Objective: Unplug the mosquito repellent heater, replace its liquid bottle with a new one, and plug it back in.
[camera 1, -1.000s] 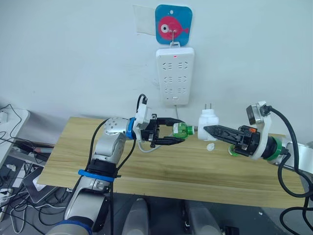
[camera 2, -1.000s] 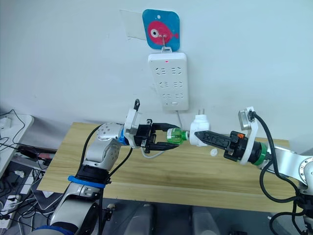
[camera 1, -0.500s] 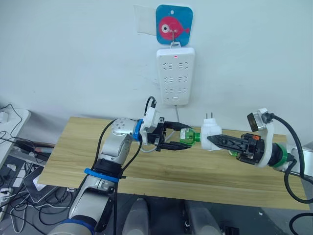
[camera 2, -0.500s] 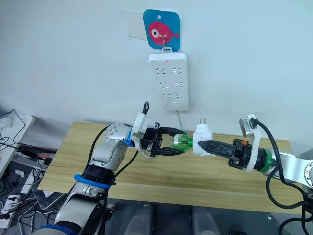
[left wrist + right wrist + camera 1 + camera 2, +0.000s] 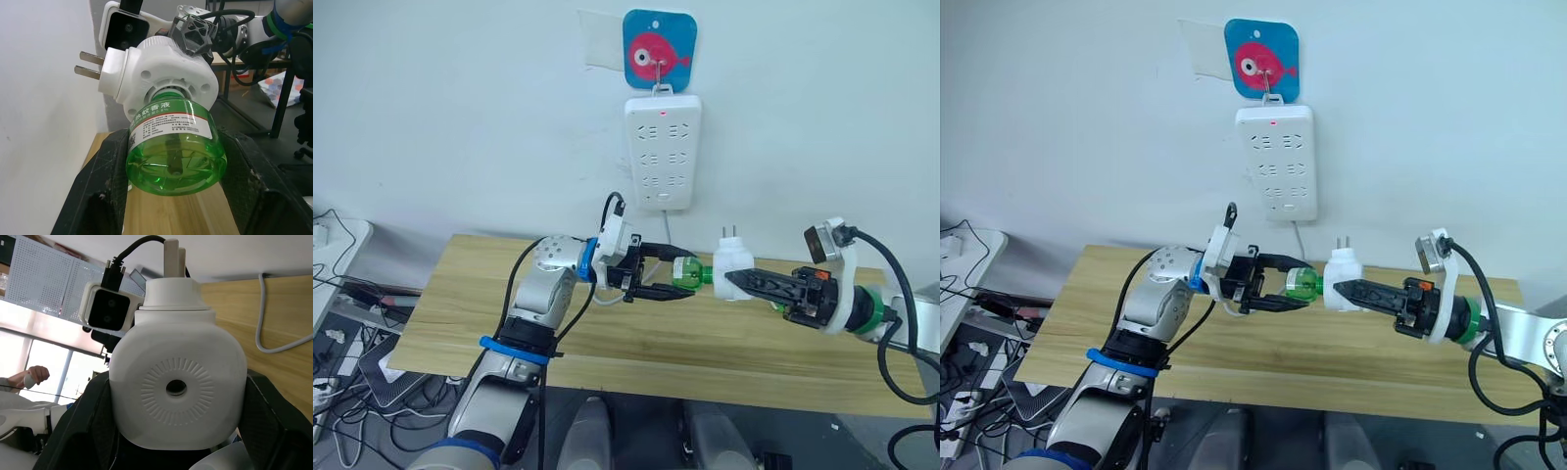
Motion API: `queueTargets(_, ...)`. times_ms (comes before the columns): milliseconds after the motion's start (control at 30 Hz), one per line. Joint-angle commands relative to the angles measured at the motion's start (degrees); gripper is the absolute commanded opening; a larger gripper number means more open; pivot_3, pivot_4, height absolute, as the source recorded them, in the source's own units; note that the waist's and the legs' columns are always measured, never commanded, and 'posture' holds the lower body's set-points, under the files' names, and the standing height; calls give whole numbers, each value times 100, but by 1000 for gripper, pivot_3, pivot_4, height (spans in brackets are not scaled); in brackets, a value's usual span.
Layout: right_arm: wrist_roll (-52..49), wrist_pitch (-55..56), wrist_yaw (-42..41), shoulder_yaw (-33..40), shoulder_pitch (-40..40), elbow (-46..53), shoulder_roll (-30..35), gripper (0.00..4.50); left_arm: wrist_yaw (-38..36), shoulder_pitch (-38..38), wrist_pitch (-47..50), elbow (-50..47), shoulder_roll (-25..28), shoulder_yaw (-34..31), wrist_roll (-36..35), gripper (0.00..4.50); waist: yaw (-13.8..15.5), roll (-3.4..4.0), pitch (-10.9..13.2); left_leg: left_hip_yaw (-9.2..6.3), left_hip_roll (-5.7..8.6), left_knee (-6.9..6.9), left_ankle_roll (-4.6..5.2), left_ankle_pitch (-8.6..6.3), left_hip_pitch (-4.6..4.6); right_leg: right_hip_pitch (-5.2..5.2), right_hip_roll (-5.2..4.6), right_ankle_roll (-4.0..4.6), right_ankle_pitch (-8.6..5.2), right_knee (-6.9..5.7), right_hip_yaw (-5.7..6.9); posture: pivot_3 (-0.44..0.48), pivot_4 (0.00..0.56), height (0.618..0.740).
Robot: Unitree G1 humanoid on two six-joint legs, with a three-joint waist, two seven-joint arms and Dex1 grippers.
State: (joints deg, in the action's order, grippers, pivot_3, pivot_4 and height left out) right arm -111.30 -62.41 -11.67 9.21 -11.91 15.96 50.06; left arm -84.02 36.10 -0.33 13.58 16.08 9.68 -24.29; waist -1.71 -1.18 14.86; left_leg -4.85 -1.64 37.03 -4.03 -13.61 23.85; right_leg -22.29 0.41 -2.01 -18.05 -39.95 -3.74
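Note:
The mosquito repellent heater (image 5: pixel 731 266), a small white rounded unit with two plug prongs pointing up, hangs above the wooden table (image 5: pixel 636 338). My right gripper (image 5: pixel 736 282) is shut on it, a black finger (image 5: pixel 93 423) on each side. My left gripper (image 5: pixel 683 275) is shut on the green liquid bottle (image 5: pixel 689 274), which lies level. In the left wrist view the bottle (image 5: pixel 173 152) sits between my fingers (image 5: pixel 110 183), and its neck enters the round underside of the heater (image 5: pixel 166 73).
A tall white power strip (image 5: pixel 664 152) hangs on the wall under a blue fish hook plaque (image 5: pixel 659 47), its cord dropping to the table. Cables and boxes (image 5: pixel 342 343) lie on the floor at the left.
The left gripper has moved right, towards the heater. A gap separated the bottle and the heater a second ago; now the bottle's neck meets the heater. Little has moved in the last half second.

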Motion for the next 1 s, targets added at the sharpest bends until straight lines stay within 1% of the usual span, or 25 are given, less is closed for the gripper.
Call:
queueTargets(33, -170, 106, 118, -8, -82, 459, -67, 2956, 55, 11, -65, -155, -65, 91, 30, 2234, 0, 0, 0, -2, 0, 0, 0, 0, 0, 0, 0, 0, 0, 0, 2, 9, 223, 740)
queueTargets(267, -170, 383, 604, -147, -100, 766, -313, 2956, 26, 57, -140, -58, -89, 102, 95, 2234, -6, 0, 0, -2, -1, 0, 0, 0, 0, 0, 1, 0, 0, -1, 2, 2, 225, 740)
queueTargets(367, -170, 417, 663, -174, -116, 820, -385, 2956, -85, 49, -375, 5, -87, 148, 191, 2234, -6, 0, 0, -2, -1, 0, 0, 0, -1, 0, 1, 0, 0, 0, 2, 0, 225, 740)
queueTargets(500, -170, 369, 533, -170, -146, 810, -450, 2956, -81, 31, -318, -36, -133, 125, 116, 2234, -6, 0, 0, -2, -1, 0, 0, 0, 0, 0, 0, 0, 0, 0, 2, 0, 225, 740)
queueTargets(667, -170, 185, 156, -184, -94, 764, -290, 2956, -102, 52, -293, -12, -119, 101, 95, 2234, -6, 0, 0, -2, -1, 0, 0, 0, -1, 0, 0, 0, 0, 0, 2, 0, 225, 740)
queueTargets(800, -170, 141, 84, -190, -44, 715, -156, 4300, -95, 71, -336, 52, -107, 81, 132, 2234, -5, 0, 0, -3, -1, 0, 0, 0, 0, 0, 0, 0, 0, 0, 2, -1, 228, 740)
queueTargets(833, -170, 123, 56, -188, -49, 689, -131, 4459, -91, 76, -351, 76, -100, 74, 141, 2234, -5, -1, 0, -2, 0, 0, 0, 0, 0, 0, 0, 0, 0, 0, 2, 1, 231, 740)
queueTargets(1000, -170, 93, -15, -204, -92, 642, -44, 4459, -47, 75, -368, 120, -68, 61, 147, 2234, -13, 0, 0, -2, -2, 0, 0, 0, -2, 0, 1, 0, 0, -1, 2, 1, 231, 740)
